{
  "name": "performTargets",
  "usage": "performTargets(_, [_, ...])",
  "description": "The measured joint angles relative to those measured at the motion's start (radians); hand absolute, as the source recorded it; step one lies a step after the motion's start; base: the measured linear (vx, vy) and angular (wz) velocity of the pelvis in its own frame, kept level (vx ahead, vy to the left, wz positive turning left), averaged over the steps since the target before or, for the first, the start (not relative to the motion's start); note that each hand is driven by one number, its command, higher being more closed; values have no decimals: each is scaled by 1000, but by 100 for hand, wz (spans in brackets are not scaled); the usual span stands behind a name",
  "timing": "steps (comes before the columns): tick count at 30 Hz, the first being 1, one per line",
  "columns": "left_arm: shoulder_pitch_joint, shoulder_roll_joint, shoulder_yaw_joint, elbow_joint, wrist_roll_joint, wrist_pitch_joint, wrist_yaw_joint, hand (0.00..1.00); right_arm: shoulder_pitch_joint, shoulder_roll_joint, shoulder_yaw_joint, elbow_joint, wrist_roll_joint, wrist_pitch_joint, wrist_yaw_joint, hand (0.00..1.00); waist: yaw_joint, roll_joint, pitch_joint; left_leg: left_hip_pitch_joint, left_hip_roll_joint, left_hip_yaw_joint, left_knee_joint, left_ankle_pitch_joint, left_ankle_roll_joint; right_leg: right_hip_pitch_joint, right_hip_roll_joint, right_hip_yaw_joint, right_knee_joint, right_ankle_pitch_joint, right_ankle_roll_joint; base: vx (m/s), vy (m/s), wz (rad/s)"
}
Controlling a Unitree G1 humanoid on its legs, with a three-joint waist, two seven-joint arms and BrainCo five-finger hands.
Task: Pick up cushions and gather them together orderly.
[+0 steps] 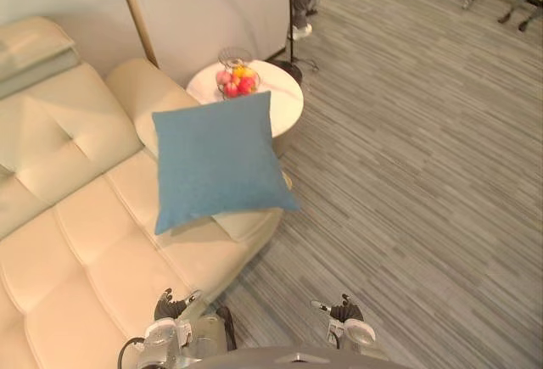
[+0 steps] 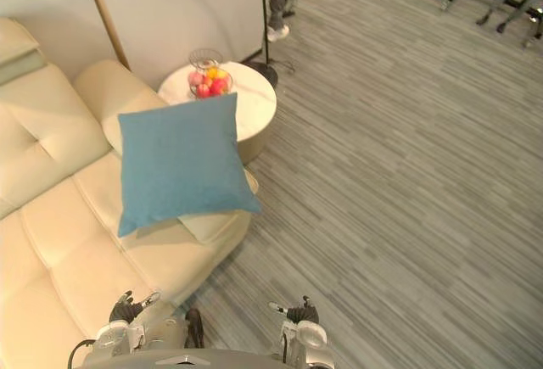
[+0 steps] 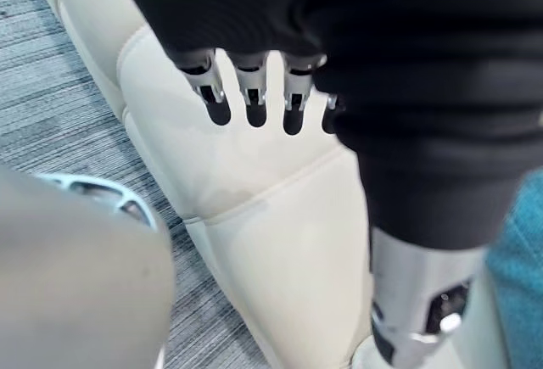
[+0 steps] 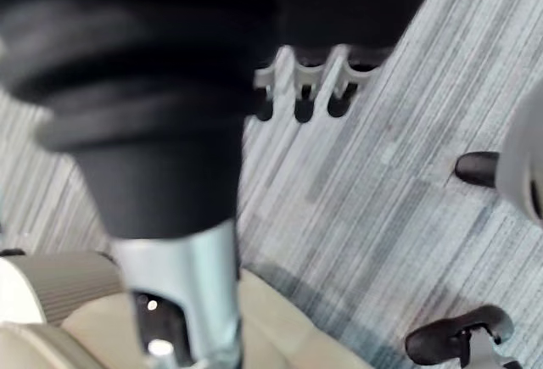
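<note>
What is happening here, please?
The robot's left hand and right hand hang low by a cream sofa, both open and empty. A blue cushion lies on the cream armrest at the sofa's end, beside a round table. No cushion is picked up yet.

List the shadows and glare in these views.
Left eye view: soft light; the square blue fabric cushion casts a faint shadow on the cream leather sofa below it; the round white side table is bright without hard glare. Right wrist view: pale sheen on the grey striped carpet.
</note>
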Motion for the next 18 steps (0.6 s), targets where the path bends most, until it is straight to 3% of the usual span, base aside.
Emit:
performTargets(2, [0, 7, -5, 13, -1, 0, 0, 0, 1, -1, 3, 3, -1, 0, 0, 0, -4, 0, -4, 40, -25, -34, -52, 8, 6, -82, -46, 33, 216, 35, 20, 88, 87, 44])
performTargets(3, [1, 18, -23, 15, 0, 1, 0, 0, 2, -5, 3, -4, -2, -1, 1, 0, -12, -1, -3, 58, -34, -67, -67, 7, 9, -151, -70, 66, 377, 94, 17, 80, 65, 79])
performTargets(4, [2, 27, -45, 23, 0, 4, -2, 0, 11, -7, 4, -4, -4, -1, 2, 0, -31, 3, 1, 64, -38, -101, -68, -3, 23, -204, -76, 109, 482, 67, 12, 94, 23, 94])
performTargets(6, [4, 33, -46, 21, 0, 5, 0, 0, 12, -8, 21, -12, -10, -2, 1, 0, -30, -9, 4, 110, -35, -148, -85, -9, 29, -263, -34, 173, 534, -46, -7, 114, -26, 79])
performTargets(9, [-1, 25, -41, 21, 0, 4, 0, 0, 15, -10, 26, -16, -18, -9, 4, 0, -34, -6, 5, 144, -12, -209, -86, -28, 14, -326, 68, 241, 376, -110, -16, 82, -88, 65])
performTargets(10, [-1, 22, -37, 22, 0, 4, 0, 0, 17, -13, 25, -15, -17, -10, 4, 0, -43, -6, 5, 143, -6, -249, -80, -37, -1, -333, 122, 301, 216, -98, -13, 150, -195, 93])
performTargets(12, [-1, 21, -35, 22, 1, 4, 1, 0, 26, -20, 21, -9, -17, -8, 4, 0, -43, -10, 3, 144, -14, -280, -78, -47, -18, -324, 150, 369, 48, -41, -22, 173, -197, 77])
performTargets(13, [-1, 23, -20, 19, 1, 4, 0, 0, 42, -19, 21, -10, -17, -4, 5, 0, -41, -31, -5, 142, -40, -298, -75, -55, -33, -318, 140, 393, -37, 36, -41, 187, -194, 67])
performTargets(14, [-5, 13, -4, 28, 1, 5, 3, 0, 47, -21, 17, -10, -17, -2, 7, 0, -42, -30, -3, 144, -41, -318, -52, -67, -53, -307, 131, 379, -25, 83, -33, 256, -231, 68])
performTargets(16, [1, -28, 24, 25, 1, 3, 7, 0, 47, -53, 4, -13, -16, -1, 7, 0, -34, 30, -4, 143, 5, -313, -32, -93, -82, -290, 163, 346, -34, 64, -44, 303, -216, 34])
performTargets(17, [1, -46, 34, 25, 1, 3, 13, 0, 43, -60, 3, -17, -17, -1, 7, 0, -39, 49, -7, 141, 28, -315, -30, -100, -93, -277, 182, 325, -53, 63, -47, 274, -170, 12])
performTargets(18, [1, -48, 40, 23, 1, 3, 14, 0, 43, -60, 2, -17, -17, -1, 6, 0, -40, 51, -7, 143, 35, -315, -34, -101, -95, -271, 189, 320, -61, 63, -47, 263, -145, 20])
